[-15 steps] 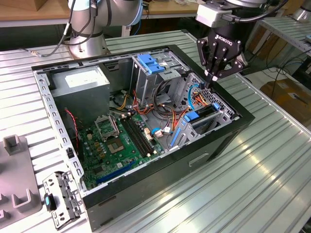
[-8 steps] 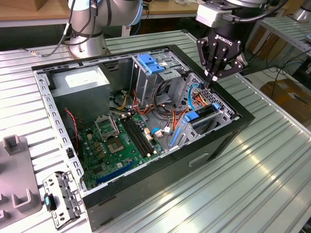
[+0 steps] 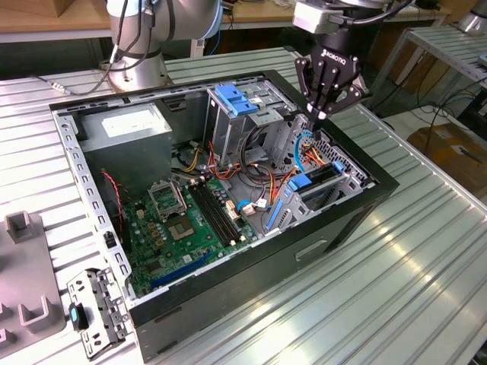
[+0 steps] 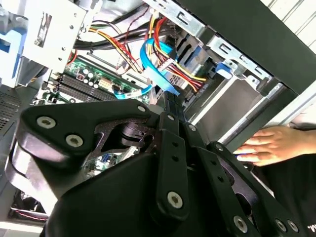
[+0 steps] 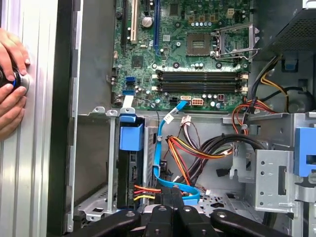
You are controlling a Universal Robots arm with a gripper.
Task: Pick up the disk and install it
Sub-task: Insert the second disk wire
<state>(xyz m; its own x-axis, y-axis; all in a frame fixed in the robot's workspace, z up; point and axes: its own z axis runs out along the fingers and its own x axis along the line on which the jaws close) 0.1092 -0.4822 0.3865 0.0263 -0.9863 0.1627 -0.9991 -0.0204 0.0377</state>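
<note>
Ribbed aluminium table (image 3: 426, 251) carries the whole job. Nearest the exterior view's camera, at its left, lies a loose grey metal bracket plate (image 3: 95, 312). Behind it sits the open black computer case (image 3: 251, 289), on its side, with the green motherboard (image 3: 183, 228) bare on its floor.

The flat dark disk with bright blue side rails (image 3: 319, 179) stands on edge in the drive bay on the exterior view's right side of the case. In the first wrist view it shows as a dark slab (image 5: 129, 168) under its blue tab. It looks lodged, though I cannot tell whether it is fully home.

Just beyond it, the thin curved blue cable (image 3: 303, 144) loops up among a bundle of red, yellow and orange wires (image 5: 197, 148).

The danger lies there. The black gripper (image 3: 320, 114) hangs tip-down right over that loop, so any sideways drift could snag the cable or drag a connector loose. A person's hand (image 5: 12, 84) rests on the table just beside the case wall, within reach of a swing.

The fingers are drawn together to a point, with nothing visible between them. The wrist is near vertical, and the arm reaches in from its silver base (image 3: 137, 53) at the far side.
</note>
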